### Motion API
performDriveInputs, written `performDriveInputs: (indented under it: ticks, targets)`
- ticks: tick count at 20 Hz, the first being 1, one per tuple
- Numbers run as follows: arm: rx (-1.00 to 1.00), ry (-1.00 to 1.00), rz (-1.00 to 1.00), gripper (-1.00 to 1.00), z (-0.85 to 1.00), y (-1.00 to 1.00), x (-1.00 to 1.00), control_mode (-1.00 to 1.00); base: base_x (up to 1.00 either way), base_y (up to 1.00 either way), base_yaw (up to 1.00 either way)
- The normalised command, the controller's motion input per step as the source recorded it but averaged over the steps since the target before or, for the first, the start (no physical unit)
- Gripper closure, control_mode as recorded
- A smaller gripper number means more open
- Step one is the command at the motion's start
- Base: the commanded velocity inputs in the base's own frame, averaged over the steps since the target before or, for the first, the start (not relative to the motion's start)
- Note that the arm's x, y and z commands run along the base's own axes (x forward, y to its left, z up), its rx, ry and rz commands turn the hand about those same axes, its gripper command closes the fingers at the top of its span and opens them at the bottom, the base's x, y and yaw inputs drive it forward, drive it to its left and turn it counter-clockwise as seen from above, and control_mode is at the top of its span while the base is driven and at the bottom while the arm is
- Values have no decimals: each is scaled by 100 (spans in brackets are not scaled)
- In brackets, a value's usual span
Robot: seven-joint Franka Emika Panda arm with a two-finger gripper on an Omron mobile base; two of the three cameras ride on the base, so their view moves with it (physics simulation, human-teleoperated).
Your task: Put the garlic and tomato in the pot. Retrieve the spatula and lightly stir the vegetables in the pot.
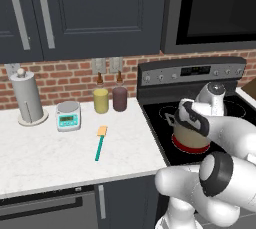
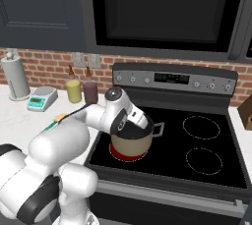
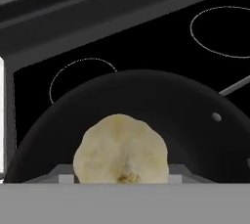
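Small pale bumpy garlic bulb [image 3: 120, 149] held between the gripper [image 3: 120, 176] jaws, right over the dark inside of the round tan pot [image 1: 190, 135] on the near left stove ring, teal-handled spatula with yellow blade [image 1: 100, 143] lying on the white counter to the left

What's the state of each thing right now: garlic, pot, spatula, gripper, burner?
garlic: held between the fingers, over the pot's dark inside
pot: upright on the front left burner
burner: glowing red under the pot
spatula: lying flat on the counter, untouched
gripper: shut on the garlic
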Motion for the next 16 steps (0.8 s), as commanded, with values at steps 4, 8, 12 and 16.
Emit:
performDriveInputs:
  ticks: [4,8,12,16]
  targets:
    - [0,5,0,100,-30,-13,11,-100,0,0,0]
    - [0,4,0,100,-24,-10,9,-100,0,0,0]
    - [0,5,0,100,-24,-8,24,-100,0,0,0]
    - [0,4,0,100,-21,-3,17,-100,0,0,0]
